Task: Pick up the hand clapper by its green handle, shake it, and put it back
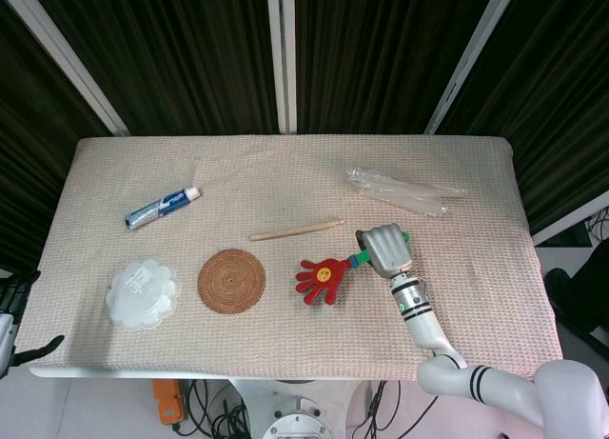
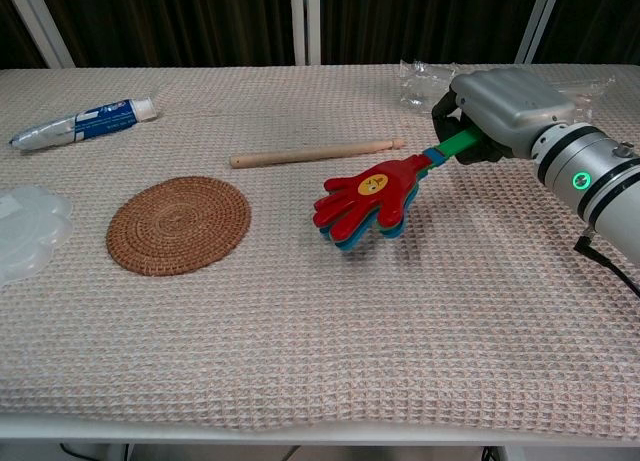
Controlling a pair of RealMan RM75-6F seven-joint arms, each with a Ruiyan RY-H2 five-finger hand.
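Note:
The hand clapper (image 1: pixel 322 276) (image 2: pixel 368 203) has red, blue and green hand-shaped leaves with a yellow face button and a green handle (image 2: pixel 459 141). My right hand (image 1: pixel 383 249) (image 2: pixel 500 103) grips the handle, with the leaves pointing left and tilted down toward the cloth. Whether the leaves touch the cloth I cannot tell. The clapper lies just right of the woven coaster (image 1: pixel 231 280) (image 2: pixel 178 224) and in front of the wooden stick (image 1: pixel 296 229) (image 2: pixel 316 155). My left hand (image 1: pixel 14 315) shows only at the bottom left edge of the head view, off the table, holding nothing.
A toothpaste tube (image 1: pixel 163 207) (image 2: pixel 82 121) lies at the back left. A clear flower-shaped lid (image 1: pixel 143 293) (image 2: pixel 24 230) sits front left. Crumpled clear plastic wrap (image 1: pixel 404 189) (image 2: pixel 425 76) lies behind my right hand. The table's cloth (image 1: pixel 476 268) runs to its right edge.

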